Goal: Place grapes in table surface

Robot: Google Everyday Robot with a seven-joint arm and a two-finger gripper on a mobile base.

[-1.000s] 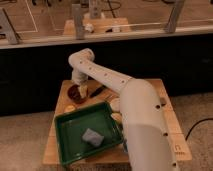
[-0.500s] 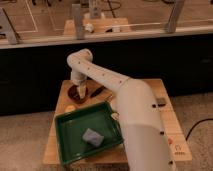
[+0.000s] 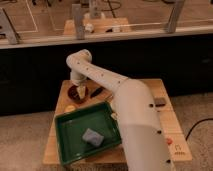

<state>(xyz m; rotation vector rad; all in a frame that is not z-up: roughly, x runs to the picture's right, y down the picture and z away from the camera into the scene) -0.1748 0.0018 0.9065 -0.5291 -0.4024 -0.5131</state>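
Tan wood makes up the table surface [image 3: 167,122], a slatted rectangular top standing on a pale speckled floor [image 3: 25,135]. Behind it runs a long dark wall or counter front [image 3: 150,55], and above that a light ledge with grey posts [image 3: 77,21] rising from it; past the posts a second wooden tabletop [image 3: 97,26] holds a few small pale items too blurred to name.

From where I stand the white arm [image 3: 135,115] fills the right of the table, its thick lower section rising from the near edge and its slimmer upper links bending back and down to the far left corner. The gripper [image 3: 80,91] hangs there, pointing down over a reddish-brown bowl [image 3: 74,93], its fingers spread wide. I cannot make out the grapes; the gripper covers that spot and nothing dark and round shows clearly under it.

A green tray [image 3: 67,127] sits at the near left of the table, its right side next to the arm, with a grey block [image 3: 92,137] lying inside. A yellowish item [image 3: 70,108] lies just beyond the tray's far rim. A dark elongated object [image 3: 97,92] lies beside the bowl, and a small dark grey block [image 3: 160,102] rests near the right edge.
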